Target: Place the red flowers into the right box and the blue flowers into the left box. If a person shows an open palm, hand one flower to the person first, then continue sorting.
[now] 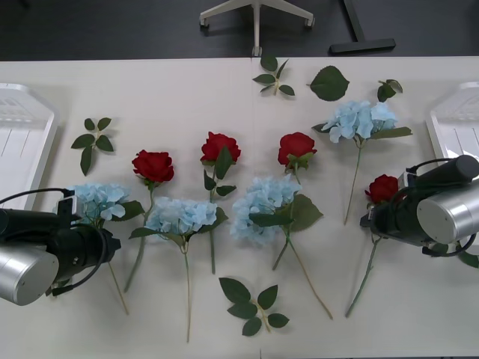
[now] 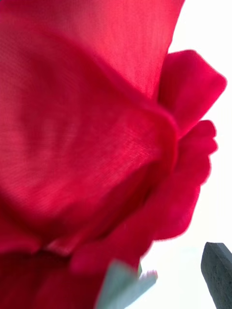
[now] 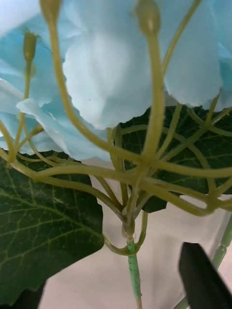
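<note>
I seem to be in an office or lab room: my arms reach over a long, plain white desk [image 1: 187,90] with a dark floor [image 1: 112,30] beyond it. On that floor stand the white star base of a swivel chair [image 1: 257,13] and a dark furniture foot [image 1: 361,37].

Red flowers [image 1: 220,147] and blue flowers [image 1: 263,200] lie flat between both boxes [image 1: 22,142].

The red flowers [image 2: 92,145] have matt woven cloth petals with a fine visible weave, and the blue flowers [image 3: 111,72] have thin, smooth fabric petals on glossy plastic stalks. Beside those stalks the large leaf [image 3: 43,231] looks matt and veined. The table [image 1: 172,97] is smooth and matt, and the left box [image 1: 22,142] at its edge looks like ribbed white plastic.
</note>
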### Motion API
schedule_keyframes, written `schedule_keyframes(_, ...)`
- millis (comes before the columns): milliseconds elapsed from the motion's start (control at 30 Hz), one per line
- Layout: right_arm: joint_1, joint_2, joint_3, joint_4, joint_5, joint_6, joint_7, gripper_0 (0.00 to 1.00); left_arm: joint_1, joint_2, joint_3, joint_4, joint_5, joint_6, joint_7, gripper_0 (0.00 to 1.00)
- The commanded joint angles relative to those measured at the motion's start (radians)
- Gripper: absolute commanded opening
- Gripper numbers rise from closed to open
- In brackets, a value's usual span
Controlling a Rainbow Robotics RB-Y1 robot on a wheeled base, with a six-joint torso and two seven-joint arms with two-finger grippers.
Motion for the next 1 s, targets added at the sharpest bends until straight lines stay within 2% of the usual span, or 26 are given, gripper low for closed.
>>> schedule_keyframes(33,-0.009,0.022,0.021,0.01,0.007,-0.017,-0.048,0.8,-0.026,-0.016,-0.01,-0.005,-0.018,0.009,-0.012,0.0)
schedule_keyframes(100,-0.012,0.022,0.021,0.01,0.004,-0.013,-0.051,0.36,-0.024,-0.016,-0.01,-0.005,-0.023,0.011,-0.012,0.0)
schedule_keyframes(133,-0.013,0.022,0.021,0.01,0.003,-0.011,-0.054,0.09,-0.026,-0.016,-0.01,-0.005,-0.026,0.011,-0.012,0.0)
schedule_keyframes(167,-0.013,0.022,0.021,0.01,0.001,-0.011,-0.055,0.0,-0.024,-0.016,-0.01,-0.005,-0.026,0.011,-0.012,0.0)
schedule_keyframes(433,-0.03,0.022,0.008,0.01,-0.046,0.015,-0.071,0.0,-0.021,-0.007,0.007,-0.005,-0.046,0.013,-0.014,0.0)
schedule_keyframes(633,-0.065,0.022,-0.04,0.01,-0.132,0.073,-0.064,0.0,0.002,0.06,0.067,-0.074,-0.012,0.014,-0.009,0.0)
schedule_keyframes(833,-0.162,0.011,-0.147,0.002,-0.244,0.201,-0.049,0.0,0.003,0.215,0.22,-0.192,0.117,0.08,-0.014,0.0)
schedule_keyframes(1000,-0.282,-0.047,-0.219,-0.033,-0.293,0.313,-0.032,0.0,-0.033,0.392,0.321,-0.207,0.227,0.128,-0.028,0.0)
